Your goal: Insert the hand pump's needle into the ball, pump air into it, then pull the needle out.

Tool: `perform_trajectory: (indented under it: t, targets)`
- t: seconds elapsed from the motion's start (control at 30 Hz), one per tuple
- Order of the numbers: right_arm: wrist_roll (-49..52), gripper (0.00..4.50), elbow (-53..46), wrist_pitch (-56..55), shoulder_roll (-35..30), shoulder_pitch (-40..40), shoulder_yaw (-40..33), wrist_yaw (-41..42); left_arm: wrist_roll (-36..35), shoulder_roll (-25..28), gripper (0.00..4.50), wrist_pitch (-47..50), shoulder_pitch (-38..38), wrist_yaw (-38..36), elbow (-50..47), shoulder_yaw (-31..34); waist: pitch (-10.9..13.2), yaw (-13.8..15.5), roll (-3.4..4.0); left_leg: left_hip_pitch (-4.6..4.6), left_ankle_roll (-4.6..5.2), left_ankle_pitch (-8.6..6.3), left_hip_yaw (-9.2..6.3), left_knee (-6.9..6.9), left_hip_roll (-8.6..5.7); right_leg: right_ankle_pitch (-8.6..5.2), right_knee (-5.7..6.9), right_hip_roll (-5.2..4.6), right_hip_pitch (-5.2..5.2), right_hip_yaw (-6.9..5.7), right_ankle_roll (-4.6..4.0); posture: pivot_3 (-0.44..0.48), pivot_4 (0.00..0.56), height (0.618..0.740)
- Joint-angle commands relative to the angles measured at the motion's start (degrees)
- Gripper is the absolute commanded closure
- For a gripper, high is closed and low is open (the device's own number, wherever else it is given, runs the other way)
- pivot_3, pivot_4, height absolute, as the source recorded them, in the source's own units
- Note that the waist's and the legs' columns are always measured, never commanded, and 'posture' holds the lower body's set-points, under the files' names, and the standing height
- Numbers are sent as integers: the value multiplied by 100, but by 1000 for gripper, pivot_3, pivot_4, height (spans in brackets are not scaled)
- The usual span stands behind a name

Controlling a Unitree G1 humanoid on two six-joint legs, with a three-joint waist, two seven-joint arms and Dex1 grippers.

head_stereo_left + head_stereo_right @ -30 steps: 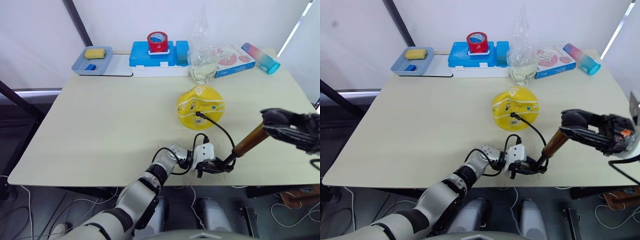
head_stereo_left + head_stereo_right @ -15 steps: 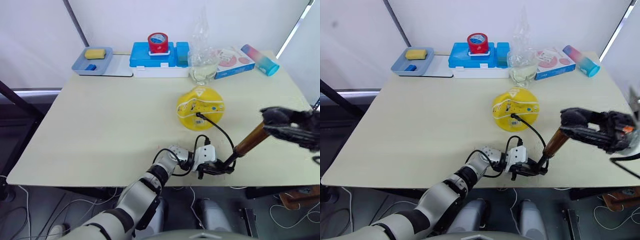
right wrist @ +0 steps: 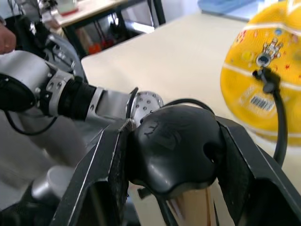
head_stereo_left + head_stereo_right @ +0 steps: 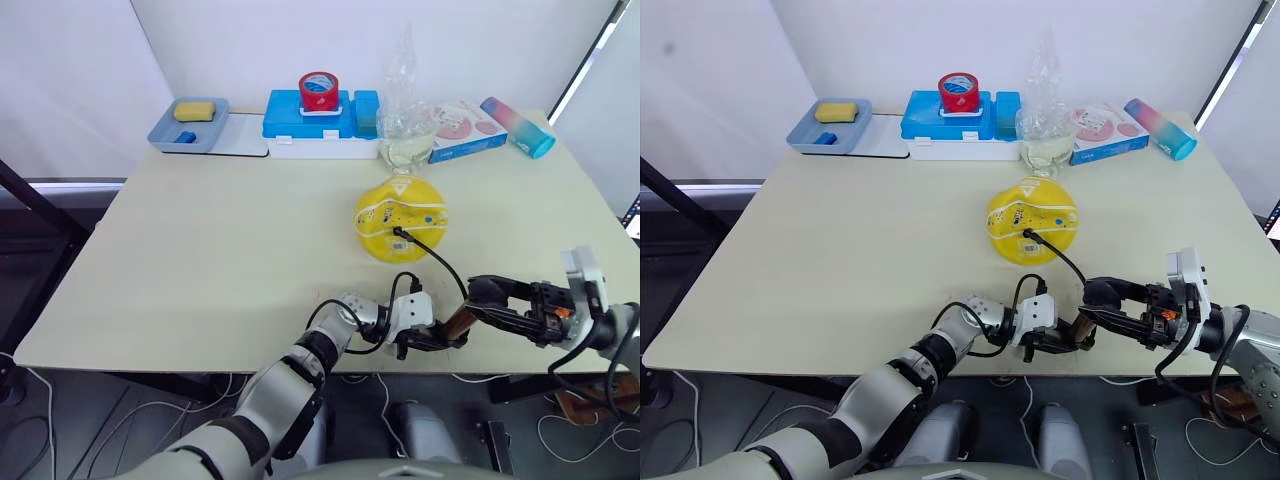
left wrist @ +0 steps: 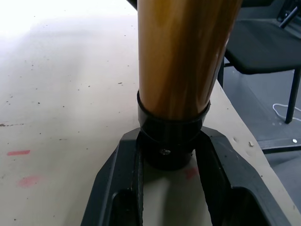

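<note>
**Both grippers clamped on the pump, needle seated in the ball**

Starting at your left, the grey tray [image 4: 160, 133] sits at the table's [image 4: 200, 260] far corner with a yellow sponge [image 4: 187, 110] and a small blue block [image 4: 184, 136] in it. Beside it you have the blue box [image 4: 305, 113] with a red tape roll [image 4: 318, 88] on top.

Near the front edge, your left gripper [image 4: 428, 338] is closed on the black end cap [image 5: 171, 141] of the hand pump [image 4: 459, 320]. In the left wrist view, the cap sits squarely between the two fingers [image 5: 117, 188], which press it from both sides, and the copper tube rises straight out from them.

Past the middle of the table, the ball [image 4: 401, 218] lies round and apart from both grippers. The needle [image 4: 397, 233] is pushed into the side facing you, and the black hose [image 4: 445, 262] arcs from it down to the pump's low end.

To the right, your right gripper [image 4: 484, 295] is clamped on the pump's T-handle [image 3: 174, 146]; the right wrist view shows the handle wedged between the fingers [image 3: 106, 165]. The tube shows as a short stretch between your two grippers.

Behind the ball stand a clear plastic bag [image 4: 405, 120], a flat carton [image 4: 462, 125] and a pink-and-teal bottle [image 4: 516, 126].
</note>
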Motion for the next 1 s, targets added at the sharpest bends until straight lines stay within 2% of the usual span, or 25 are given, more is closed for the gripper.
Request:
perform_trajectory:
  t: [0.03, 0.27, 0.43, 0.7, 0.87, 1.0]
  targets:
    - [66, 2546, 78, 88, -84, -52, -403, -145, 251, -10, 3397, 120, -79, 20, 250, -138, 0, -2, 1, 2, 0, 0, -3, 3, 0, 0, 0, 0, 4, -4, 0, 0, 150, 739]
    - [949, 2546, 79, 754, -839, -536, -1410, 44, 300, -187, 3397, 162, -277, 236, 413, -95, 11, -5, 25, -23, 1, 0, -3, 15, -7, 2, 0, -7, -9, -5, 5, 0, 150, 739]
    - [946, 2546, 222, 821, -1119, -517, -1796, 291, 337, -356, 3397, 230, -297, 317, 490, -153, 12, -3, 25, -25, 1, -1, -12, 13, -2, 1, 0, 0, -10, -14, 4, 0, 150, 739]
    - [2035, 2546, 338, 2125, -1920, -1008, -2663, 179, 398, -578, 3397, 338, -317, 383, 616, -219, 16, 0, 37, -26, 2, -1, -9, 16, -3, 2, 0, -6, -9, -13, 4, 0, 150, 739]
    - [2144, 2547, 241, 2516, -1999, -986, -2747, 137, 414, -689, 3397, 318, -300, 361, 626, -270, 14, 0, 36, -28, 3, -2, -7, 16, -2, 2, -2, -7, -9, -13, 4, 0, 150, 739]
    - [1688, 2547, -85, 2326, -1646, -647, -2319, 3, 367, -702, 3397, 326, -259, 369, 640, -239, 2, 1, 18, -27, 3, -2, -9, 16, -1, 2, -2, -6, -8, -15, 4, 0, 150, 739]
